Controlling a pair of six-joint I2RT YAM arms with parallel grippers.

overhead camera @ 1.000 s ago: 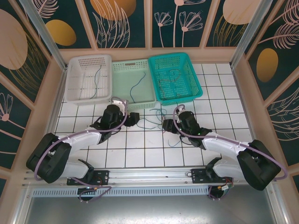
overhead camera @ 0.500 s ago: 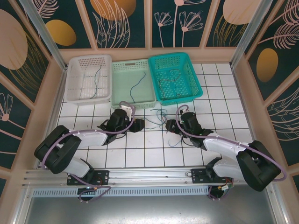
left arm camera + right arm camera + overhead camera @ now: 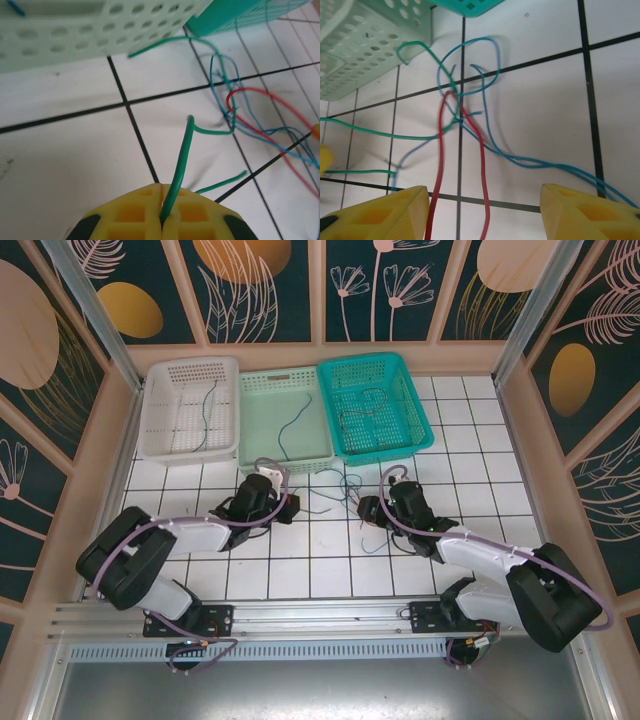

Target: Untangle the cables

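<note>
The cables (image 3: 345,492) lie tangled on the white tiles between my two grippers, just in front of the baskets. My left gripper (image 3: 162,189) is shut on a green cable (image 3: 182,159), which rises from the pads and bends right toward the knot. Thin blue cables (image 3: 223,82) and a red cable (image 3: 272,99) loop there. My right gripper (image 3: 485,202) stands open over the tiles. A red cable (image 3: 440,150) runs down as a loop between its yellow fingers (image 3: 390,212). Blue cables (image 3: 487,92) and the green cable (image 3: 380,134) cross at the knot above it.
Three baskets stand along the back: a white basket (image 3: 150,430), a pale green basket (image 3: 285,465) and a teal basket (image 3: 420,410), each with a thin cable inside. The pale green basket's wall (image 3: 100,30) is close ahead of my left gripper. Patterned walls enclose the table.
My left gripper has moved right toward the tangle and shut on the green cable. My right gripper has shifted slightly and stays open.
</note>
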